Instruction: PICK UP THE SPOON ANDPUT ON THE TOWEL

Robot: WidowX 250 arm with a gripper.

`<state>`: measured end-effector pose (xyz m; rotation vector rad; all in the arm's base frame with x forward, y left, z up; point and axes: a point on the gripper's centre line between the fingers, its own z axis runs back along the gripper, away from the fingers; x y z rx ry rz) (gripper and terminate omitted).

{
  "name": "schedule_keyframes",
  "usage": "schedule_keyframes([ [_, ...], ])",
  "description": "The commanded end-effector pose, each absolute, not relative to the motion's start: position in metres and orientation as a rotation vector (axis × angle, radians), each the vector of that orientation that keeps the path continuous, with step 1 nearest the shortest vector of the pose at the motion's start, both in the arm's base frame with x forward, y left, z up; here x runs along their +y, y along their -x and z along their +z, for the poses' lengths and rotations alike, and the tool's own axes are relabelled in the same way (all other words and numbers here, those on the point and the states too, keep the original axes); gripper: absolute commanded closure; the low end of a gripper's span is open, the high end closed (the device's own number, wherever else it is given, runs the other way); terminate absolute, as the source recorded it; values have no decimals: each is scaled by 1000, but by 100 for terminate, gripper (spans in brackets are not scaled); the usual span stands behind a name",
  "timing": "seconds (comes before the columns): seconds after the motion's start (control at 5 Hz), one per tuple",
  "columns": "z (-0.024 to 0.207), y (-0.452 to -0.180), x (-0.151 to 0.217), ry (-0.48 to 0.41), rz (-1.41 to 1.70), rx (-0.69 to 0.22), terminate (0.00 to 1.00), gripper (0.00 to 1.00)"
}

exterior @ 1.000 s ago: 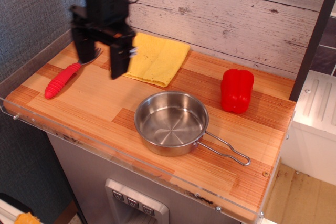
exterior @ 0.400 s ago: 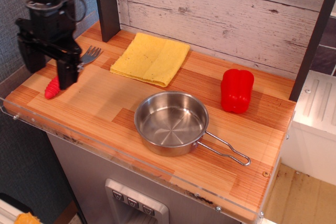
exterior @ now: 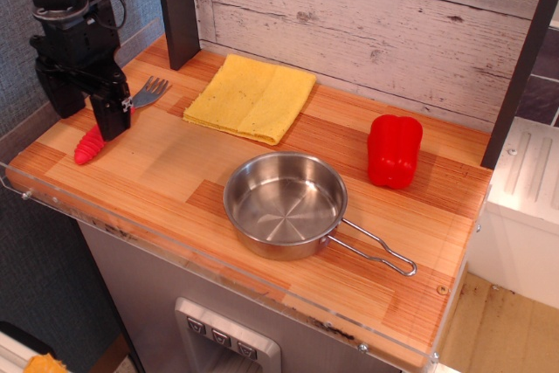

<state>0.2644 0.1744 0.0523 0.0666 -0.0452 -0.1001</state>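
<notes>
The spoon [exterior: 150,92], really a fork with a red ribbed handle and silver tines, lies on the wooden counter at the far left. Its handle end [exterior: 87,146] shows below the gripper and its tines to the right. My black gripper [exterior: 87,115] hangs over the middle of the handle, jaws open, one finger [exterior: 112,116] on the near side and the other on the far side. The yellow folded towel [exterior: 251,97] lies flat at the back, right of the fork.
A steel pan [exterior: 284,205] with a wire handle [exterior: 380,249] sits at the counter's middle front. A red bell pepper [exterior: 394,151] stands at the right. A dark post [exterior: 178,8] rises at the back left. The wooden counter [exterior: 175,163] has a clear plastic front edge.
My gripper has moved left from near the towel to above the fork's handle and come lower. The fork, towel, pan and pepper have not moved.
</notes>
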Motion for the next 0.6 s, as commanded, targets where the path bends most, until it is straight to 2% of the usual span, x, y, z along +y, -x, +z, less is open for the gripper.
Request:
schedule_keyframes([
  [0.0, 50, -273, 189, -112, -90, -75, 0, 0],
  [0.4, 36, -267, 203, -199, -15, -13, 0, 0],
])
